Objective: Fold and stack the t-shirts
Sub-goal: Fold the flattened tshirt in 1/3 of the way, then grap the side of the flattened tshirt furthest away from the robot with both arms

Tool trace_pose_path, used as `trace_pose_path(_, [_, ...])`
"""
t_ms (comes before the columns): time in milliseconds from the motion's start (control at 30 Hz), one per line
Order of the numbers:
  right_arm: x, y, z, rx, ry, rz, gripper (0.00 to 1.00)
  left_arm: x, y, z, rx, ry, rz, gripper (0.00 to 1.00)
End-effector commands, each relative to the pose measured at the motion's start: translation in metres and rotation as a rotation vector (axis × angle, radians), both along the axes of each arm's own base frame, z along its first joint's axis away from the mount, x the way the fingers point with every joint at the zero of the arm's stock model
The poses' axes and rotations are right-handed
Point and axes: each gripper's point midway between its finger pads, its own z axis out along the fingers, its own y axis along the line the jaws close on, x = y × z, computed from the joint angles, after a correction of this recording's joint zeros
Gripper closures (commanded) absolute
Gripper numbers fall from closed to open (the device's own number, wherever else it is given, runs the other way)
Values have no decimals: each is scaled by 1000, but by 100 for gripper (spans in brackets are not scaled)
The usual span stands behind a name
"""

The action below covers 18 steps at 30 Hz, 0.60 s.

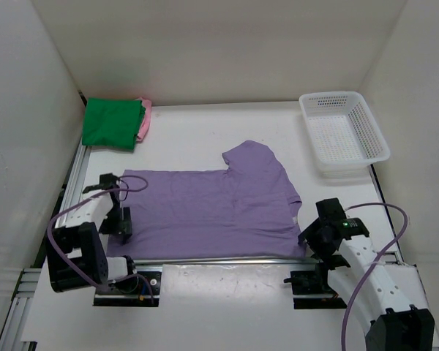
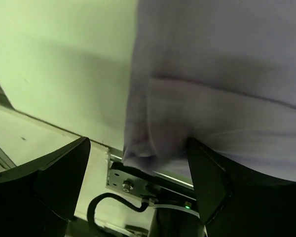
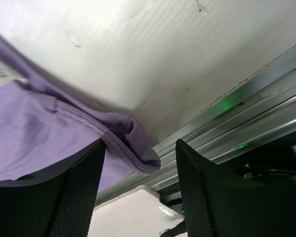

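Now the purple shirt [image 1: 205, 212] is seen laid out flat on the desk [image 1: 205, 139], near edge along the front rail, one sleeve pointing toward the far side. It looks folded once along its length, though that is judged from the outline only. The left fingers [image 2: 59, 182] are spread wide at the shirt's near left corner, with the hem lying loose between them and nothing clamped. The right fingers [image 3: 79, 187] are likewise parted at the near right corner, where a rumpled bit of hem rests on the desk, ungripped.

Over in the far left corner a stack is begun: a green shirt [image 1: 111, 123] is folded square on top of a pink shirt [image 1: 144, 121], of which only an edge shows. Whether anything lies under the pink cannot be told. The basket [image 1: 340, 135] at the far right is left alone.

So two shirts are counted as folded and stacked. The purple one is judged mid-fold: further folds are needed, then the carry to the stack.
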Motion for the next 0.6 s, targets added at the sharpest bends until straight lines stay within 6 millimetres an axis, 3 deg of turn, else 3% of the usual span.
trace_pose_path(0, [-5,8,-13,36,25,39,36,-4,16,-7,46,-83,78,10])
trace_pose_path(100, [-5,8,-25,31,52,38,49,-10,20,-17,52,-56,101,10])
trace_pose_path(133, [-6,9,-25,40,54,40,66,-12,20,-19,39,-49,114,11])
trace_pose_path(233, [-2,10,-18,41,36,17,97,-9,12,-23,-22,-51,124,18])
trace_pose_path(267, [1,3,-15,8,19,-7,100,-9,12,-23,-23,-50,124,25])
trace_pose_path(333, [5,-2,-2,-12,-30,-73,100,-9,12,-20,-21,-61,123,25])
trace_pose_path(367, [10,-3,2,-12,-60,-87,99,-12,13,-20,-10,-60,124,24])
trace_pose_path(400, [10,-3,4,-9,-75,-87,89,-11,14,-19,-7,-74,124,18])
trace_pose_path(433, [15,-2,8,-4,-94,-87,54,-12,15,-15,-3,-90,133,15])
trace_pose_path(500, [20,0,16,0,-102,-55,37,-7,16,-4,2,-116,133,11])
trace_pose_path(567, [28,-2,34,-23,-109,-35,31,5,23,13,24,-172,144,8])
